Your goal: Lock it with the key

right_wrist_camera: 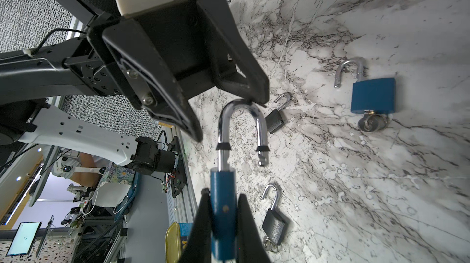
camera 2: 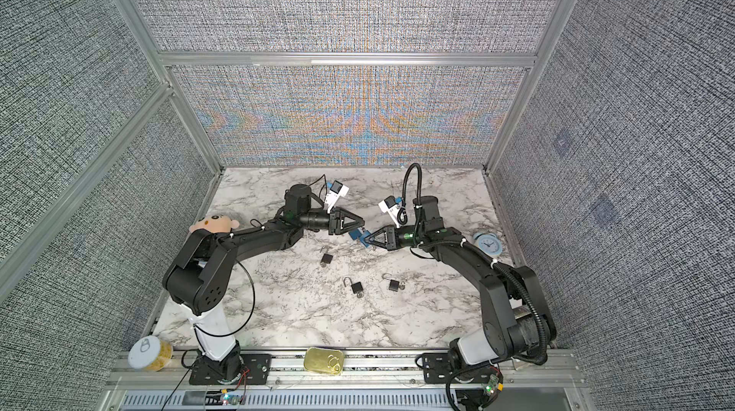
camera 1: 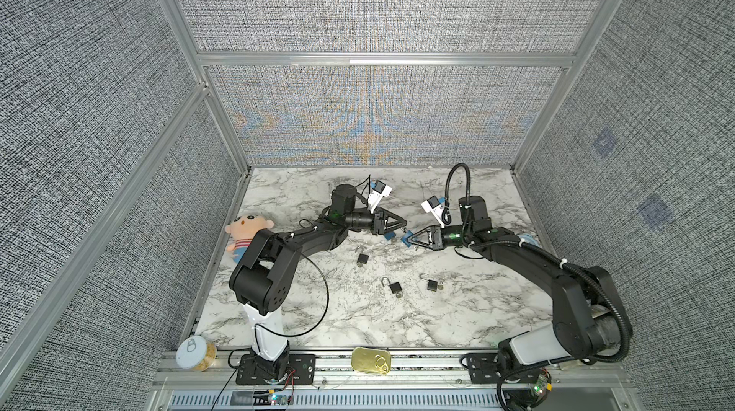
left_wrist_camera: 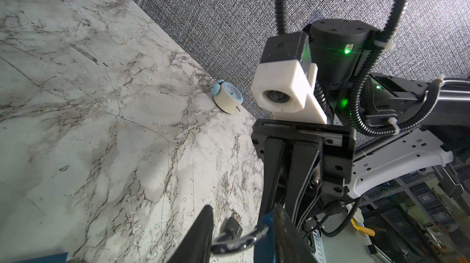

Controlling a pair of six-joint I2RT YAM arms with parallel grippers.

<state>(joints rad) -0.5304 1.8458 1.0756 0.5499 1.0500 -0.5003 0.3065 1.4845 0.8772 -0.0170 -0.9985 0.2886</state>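
My right gripper [right_wrist_camera: 223,195] is shut on the body of a blue padlock [right_wrist_camera: 223,185], held above the marble table. Its chrome shackle [right_wrist_camera: 239,106] stands open and points at my left gripper [camera 1: 403,225]. The left jaws are apart and straddle the shackle [left_wrist_camera: 236,242]; one fingertip [right_wrist_camera: 254,96] touches the top of the arch. A key shows in the held padlock. A second blue padlock [right_wrist_camera: 372,96] lies open on the table with a key [right_wrist_camera: 372,123] in it.
Three small black padlocks [camera 1: 362,258] [camera 1: 395,287] [camera 1: 432,285] lie open on the table in front of both grippers. A plush doll [camera 1: 248,230] sits at the left edge and a blue alarm clock [camera 2: 487,244] at the right. A gold tin [camera 1: 370,361] and a jar [camera 1: 195,353] rest on the front rail.
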